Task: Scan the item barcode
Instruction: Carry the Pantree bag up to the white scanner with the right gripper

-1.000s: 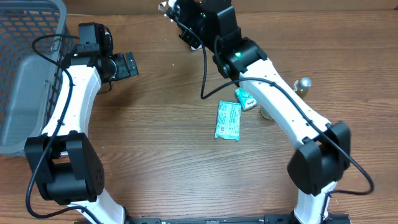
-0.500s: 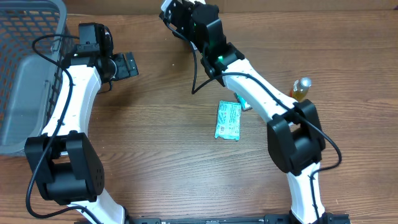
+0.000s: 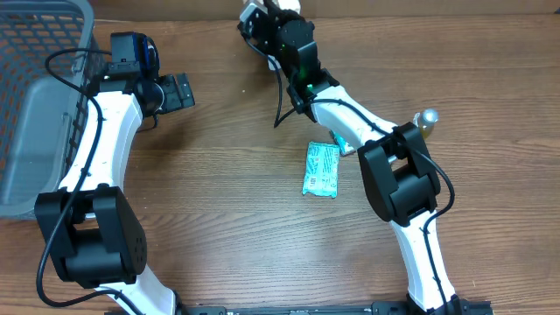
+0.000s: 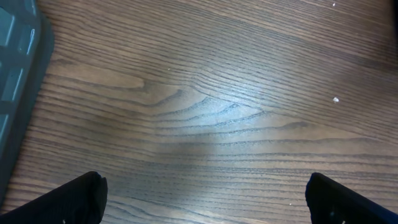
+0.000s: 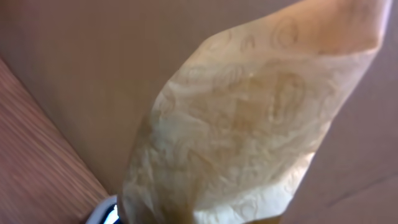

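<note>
Wrapper [image 5: 249, 124], one, pale, pinched in right fingers [image 3: 259, 16]; left fingers [image 4: 78, 199] gape empty; two teal packets [image 3: 321, 169], one bottle [image 3: 426, 121].

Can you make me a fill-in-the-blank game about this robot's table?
The gray basket sits beside the robot's ____ arm. The left gripper has its jaws ____. The teal packet lies flat on the ____ table.
Missing words: left; open; wooden.
</note>
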You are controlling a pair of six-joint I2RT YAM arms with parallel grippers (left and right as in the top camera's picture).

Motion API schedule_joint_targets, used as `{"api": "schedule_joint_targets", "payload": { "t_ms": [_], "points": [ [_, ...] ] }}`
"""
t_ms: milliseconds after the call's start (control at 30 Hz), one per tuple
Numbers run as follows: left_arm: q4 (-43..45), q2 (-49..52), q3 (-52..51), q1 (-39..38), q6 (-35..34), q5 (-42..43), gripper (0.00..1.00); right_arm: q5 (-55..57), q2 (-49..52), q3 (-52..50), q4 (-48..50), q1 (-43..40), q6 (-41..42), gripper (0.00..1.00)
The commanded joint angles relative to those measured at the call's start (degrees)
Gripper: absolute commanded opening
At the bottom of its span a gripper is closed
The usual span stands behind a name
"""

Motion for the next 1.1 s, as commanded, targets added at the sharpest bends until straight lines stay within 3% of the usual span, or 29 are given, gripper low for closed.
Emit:
{"api": "schedule_joint_targets", "payload": {
  "t_ms": [0,100,633,900,1067],
  "points": [
    [0.1,-0.5,0.5,-0.5,-0.5,-0.5,1.0,-1.6,0.9,1.2,1.7,-0.4,-0.1,0.04],
    [0.1,-0.5,0.5,-0.5,-0.5,-0.5,1.0,-2.1,1.7,1.2,5.3,-0.5,0.0,0.04],
    [0.0,-0.5,0.5,-0.5,-0.5,-0.5,1.0,-3.7,7.1,1.2,5.2,-0.5,0.6,0.04],
    [0.1,-0.5,0.5,-0.5,-0.5,-0.5,1.0,-1.9,3.2,1.2,7.5,-0.5,15.8,0.04],
    [0.0,-0.5,0.5,-0.5,-0.5,-0.5,1.0,-1.9,-2.9,1.2,1.8,-0.5,22.0,0.04]
  ]
}}
